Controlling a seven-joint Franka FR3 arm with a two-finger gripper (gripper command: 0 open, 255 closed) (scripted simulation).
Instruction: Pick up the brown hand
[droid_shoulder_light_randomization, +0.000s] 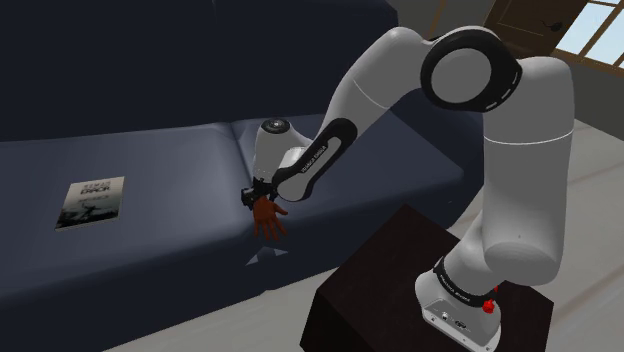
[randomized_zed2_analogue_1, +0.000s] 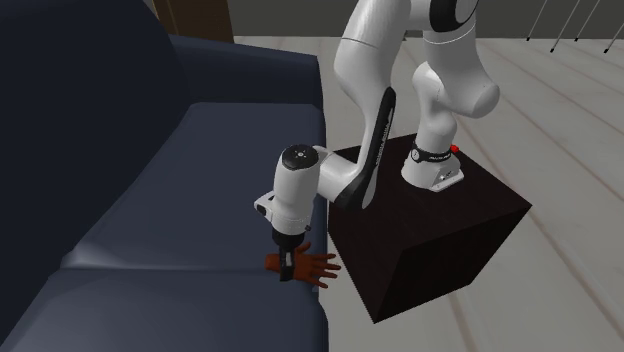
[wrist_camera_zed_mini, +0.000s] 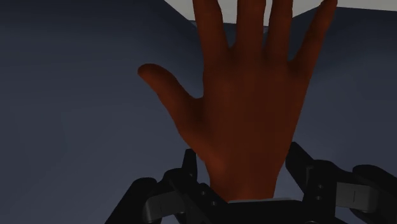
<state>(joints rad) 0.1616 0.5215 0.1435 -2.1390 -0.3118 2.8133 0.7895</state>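
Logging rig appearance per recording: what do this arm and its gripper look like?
White rounded arm links with black joint rings, a dark lettered strip along the forearm, a grey round cap at the wrist, a red button at the base. The gripper is all black.

On my feed the arm (droid_shoulder_light_randomization: 520, 150) is glossy white, built of fat rounded tubes with dark bands at the joints. The biggest dark ring (droid_shoulder_light_randomization: 432, 78) circles a white centre. A black strip (droid_shoulder_light_randomization: 318, 160) with small white lettering runs along the forearm link. The wrist housing ends in a round dark grey cap (randomized_zed2_analogue_1: 297, 157) with small light marks at its centre. At the foot, a black collar (droid_shoulder_light_randomization: 455, 283) bears white lettering above a white flange (droid_shoulder_light_randomization: 455, 322) marked with small dark dots. A red knob (droid_shoulder_light_randomization: 490, 304) sits at four o'clock of that collar. The gripper (wrist_camera_zed_mini: 245, 167) is all black and blocky, with angular fingers (wrist_camera_zed_mini: 189, 167).
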